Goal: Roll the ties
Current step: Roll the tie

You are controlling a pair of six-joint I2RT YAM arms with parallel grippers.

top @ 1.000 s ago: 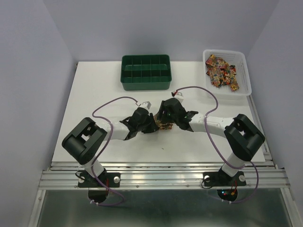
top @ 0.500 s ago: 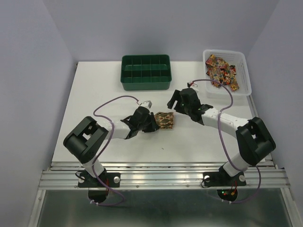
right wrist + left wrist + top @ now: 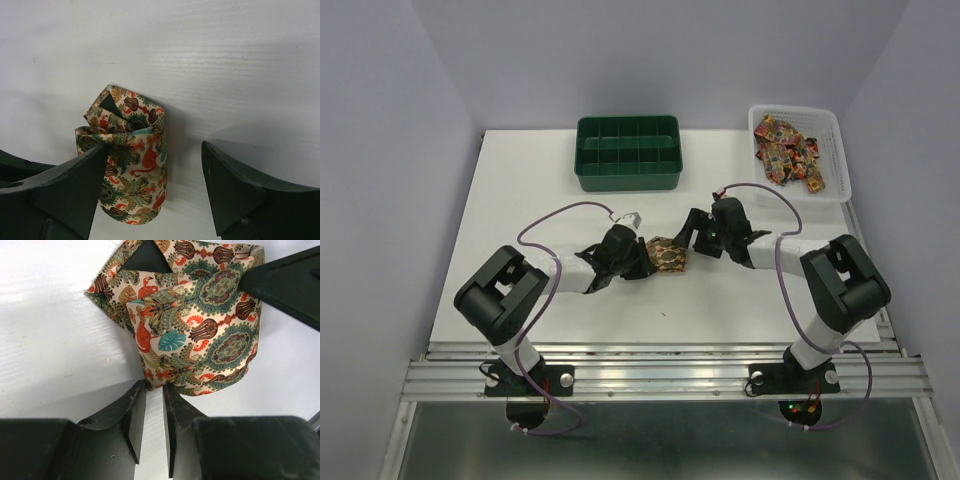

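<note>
Observed from the near side of the bench (image 3: 520, 220): within the last second the right pincer (image 3: 692, 238) let go of the work, swung off toward the white basket (image 3: 790, 108), and has now come back beside the rolled necktie (image 3: 668, 255) with its jaws spread wide. In the wrist view the roll (image 3: 131, 165) stands on end against one right finger (image 3: 65, 190), with the other finger well clear of it, so nothing is gripped on that side. The left pincer (image 3: 154, 390) has not altered. Its fingers are nearly together and appear to nip the lower edge of the fabric (image 3: 200, 335), anchoring the roll mid-bench. The roll did not spring open while released (a fair sign the winding is holding). My judgement is that the rolling of this tie is essentially done and the right arm is lining up a fresh grip, either to tighten the roll or to carry it off. The green compartment tray (image 3: 627, 180) looks empty, and the remaining ties (image 3: 788, 150) lie heaped in the basket.
</note>
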